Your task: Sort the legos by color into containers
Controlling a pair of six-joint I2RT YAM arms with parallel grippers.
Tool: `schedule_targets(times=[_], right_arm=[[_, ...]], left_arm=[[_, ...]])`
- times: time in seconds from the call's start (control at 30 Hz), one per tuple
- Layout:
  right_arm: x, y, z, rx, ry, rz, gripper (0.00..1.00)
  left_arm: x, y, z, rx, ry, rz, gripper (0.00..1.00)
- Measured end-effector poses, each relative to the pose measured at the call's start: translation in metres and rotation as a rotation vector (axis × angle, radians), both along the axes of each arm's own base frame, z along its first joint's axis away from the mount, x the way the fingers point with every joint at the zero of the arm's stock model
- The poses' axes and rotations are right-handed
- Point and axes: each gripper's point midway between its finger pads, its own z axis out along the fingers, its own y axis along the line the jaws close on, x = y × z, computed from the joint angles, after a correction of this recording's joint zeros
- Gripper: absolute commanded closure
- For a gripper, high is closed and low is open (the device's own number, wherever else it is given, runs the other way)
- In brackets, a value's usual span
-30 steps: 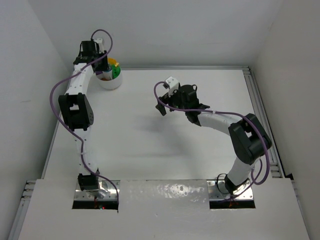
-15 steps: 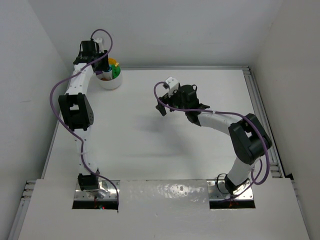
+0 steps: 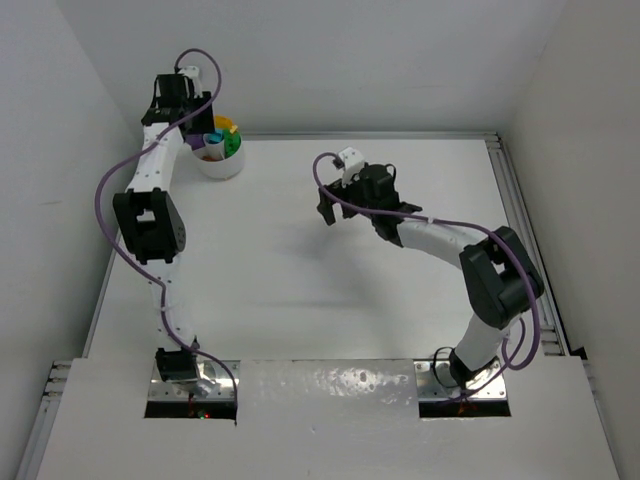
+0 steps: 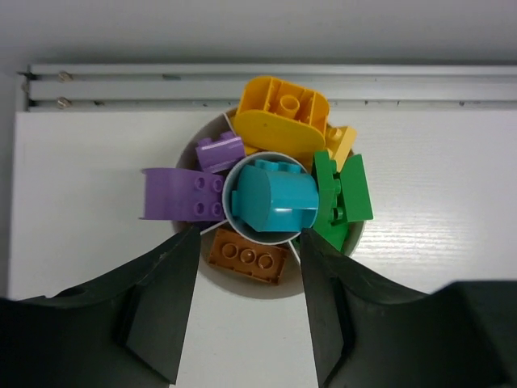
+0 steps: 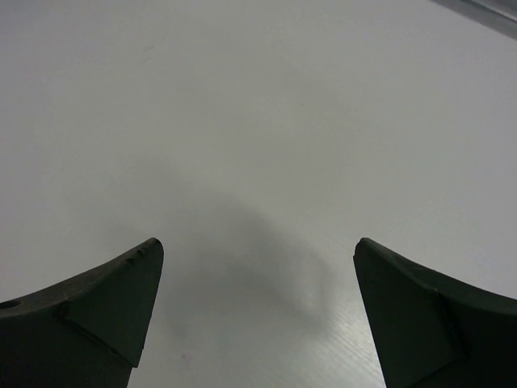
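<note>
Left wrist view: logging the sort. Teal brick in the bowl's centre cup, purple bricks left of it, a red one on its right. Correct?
Not red: the left wrist view shows a green brick right of the teal brick. Rest holds.

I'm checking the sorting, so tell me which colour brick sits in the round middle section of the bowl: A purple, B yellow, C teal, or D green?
C: in the left wrist view, the teal brick fills the round centre cup of the bowl.
</note>
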Motion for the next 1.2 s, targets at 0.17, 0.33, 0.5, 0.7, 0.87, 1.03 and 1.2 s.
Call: schedule_targets(times=[0.17, 0.33, 0.5, 0.7, 0.87, 1.03, 1.2], right_arm=[[0.051, -0.086, 0.022, 0.036, 0.053, -0.370, 0.01], [0.066, -0.199, 0.039, 0.046, 0.079, -0.744, 0.01], [0.037, -0.262, 0.052, 0.060, 0.068, -0.941, 0.01], [0.024, -0.285, 0.049, 0.017, 0.085, -1.048, 0.01], [0.026, -0.297, 0.049, -0.034, 0.121, -1.136, 0.01], [0.019, -0.307, 0.051, -0.061, 0.125, -1.202, 0.01], [0.011, -0.312, 0.047, -0.093, 0.145, -1.224, 0.01]], left_arm=[[-0.023, 0.031, 0.057, 0.025, -0.058, 0.071, 0.49], [-0.080, 0.102, 0.105, 0.060, -0.098, 0.239, 0.48], [-0.156, 0.174, 0.100, 0.082, -0.024, 0.433, 0.48], [-0.213, 0.193, 0.039, 0.096, 0.181, 0.504, 0.47], [-0.220, 0.178, 0.013, 0.069, 0.254, 0.467, 0.47], [-0.220, 0.174, 0.013, 0.060, 0.248, 0.458, 0.47], [-0.223, 0.171, 0.013, 0.053, 0.248, 0.455, 0.47]])
